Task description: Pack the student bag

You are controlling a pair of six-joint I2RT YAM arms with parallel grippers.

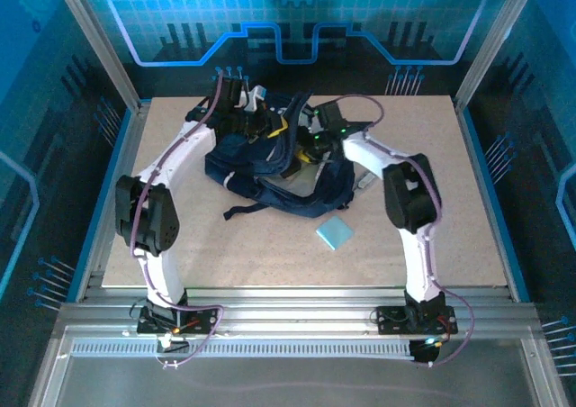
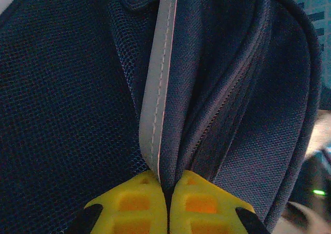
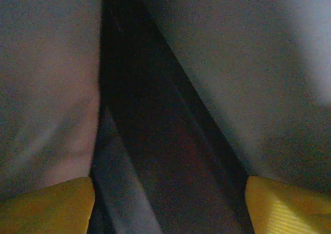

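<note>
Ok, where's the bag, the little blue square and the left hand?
student bag (image 1: pixel 301 191): top view, its navy middle.
blue square (image 1: pixel 334 233): top view, its centre.
left hand (image 2: pixel 166 191): left wrist view, between its yellow fingertips, pinching the bag.

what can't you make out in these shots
- Inside of the backpack: top view, its own folded fabric covers it.
- What lies between the open right end effector fingers: right wrist view, dark and blurred.
- Identity of the pale blue flat thing beside the backpack: top view, too small.
</note>
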